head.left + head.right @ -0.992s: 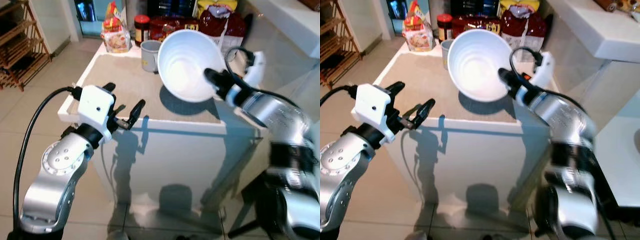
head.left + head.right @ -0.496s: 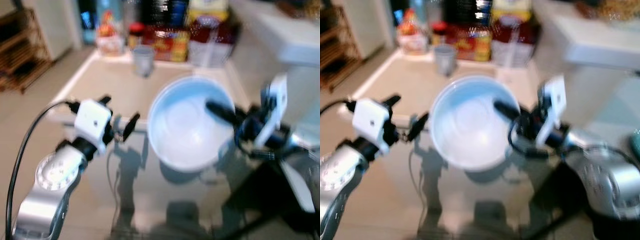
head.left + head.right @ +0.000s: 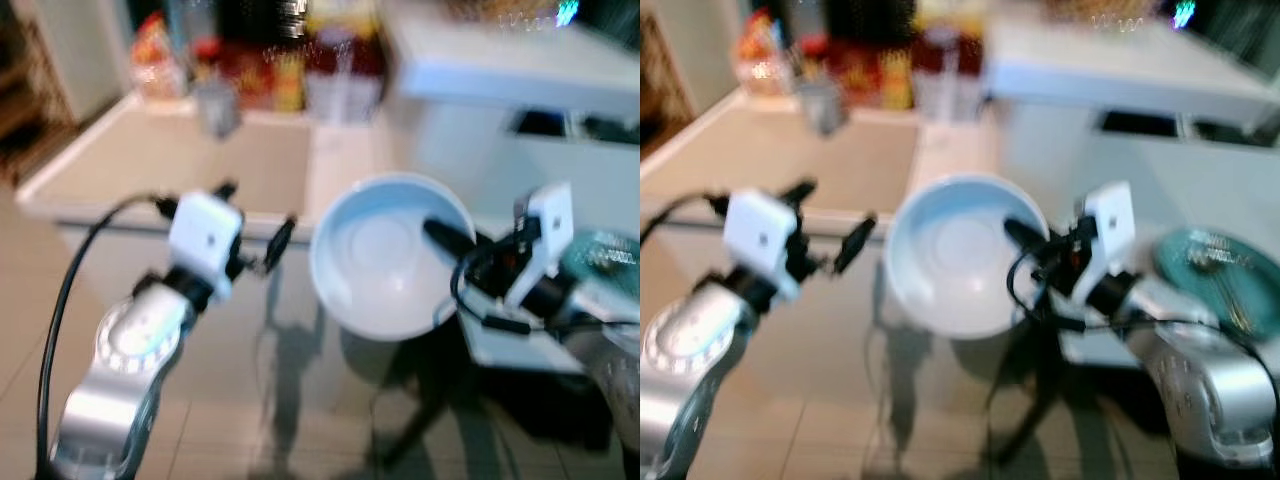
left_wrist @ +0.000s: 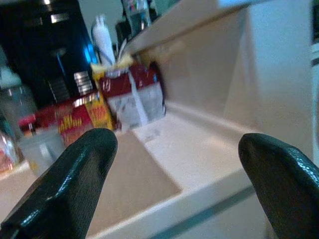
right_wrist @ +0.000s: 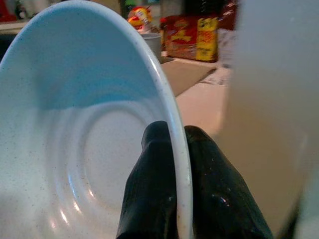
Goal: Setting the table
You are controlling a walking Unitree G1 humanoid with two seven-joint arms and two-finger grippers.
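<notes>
You can see that the right end effector (image 3: 1025,238) is closed on the rim of the white bowl (image 3: 385,255), with one black finger inside the bowl and the other outside, as the right wrist view shows clearly at the fingers (image 5: 149,199). The bowl is held in the air, in front of the bench (image 3: 120,165) and not resting on it, with its opening turned toward the camera. The left end effector (image 3: 268,240) is held up just to the left of the bowl, apart from it, and its two fingers are spread wide with nothing between them; in the left wrist view the fingers (image 4: 75,179) stand far from each other. At the far edge of the bench you find a grey cup (image 3: 216,108), red packages (image 4: 134,94) and a jar, all blurred. To the right, lower than the bowl, a dark green plate (image 3: 1215,265) lies on a white surface (image 3: 1160,190).
</notes>
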